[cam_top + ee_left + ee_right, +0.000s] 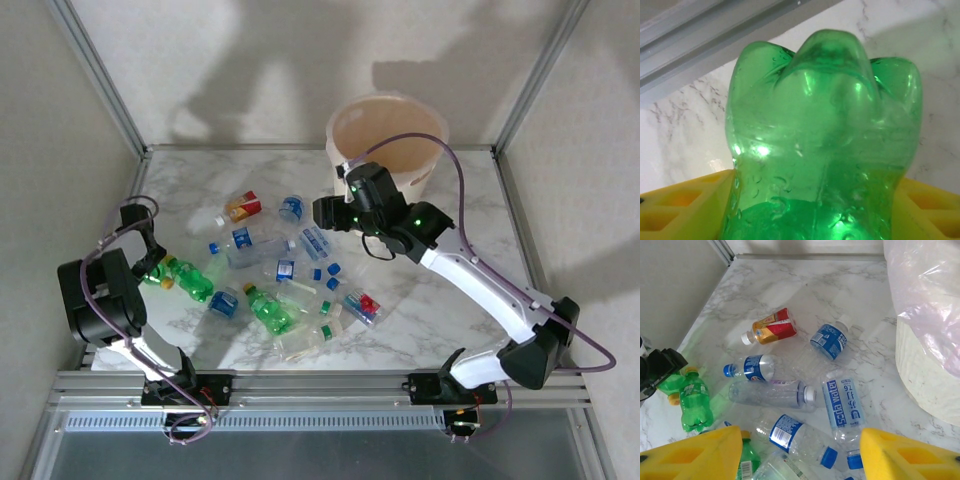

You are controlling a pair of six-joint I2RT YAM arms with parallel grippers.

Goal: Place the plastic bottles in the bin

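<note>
Several crushed plastic bottles lie scattered across the marble table (440, 300). My left gripper (150, 262) (817, 200) is closing on a green bottle (825, 125) (157, 273) at the table's left edge, with its base pointing away from the wrist camera. A second green bottle (195, 283) (692, 402) lies beside it. My right gripper (325, 212) (800, 440) hangs open above the pile, over a clear "soda water" bottle (842, 407) and a blue-labelled one (790, 432). The cream bin (415, 178) (925, 370), lined with a pinkish bag (925, 290), stands at the back right, just behind the right gripper.
A red- and orange-labelled bottle (243, 207) (772, 327) lies at the back of the pile, and a green one (270, 310) lies near the front. Metal frame posts (100, 75) and walls close in the sides. Bare marble lies at the right front.
</note>
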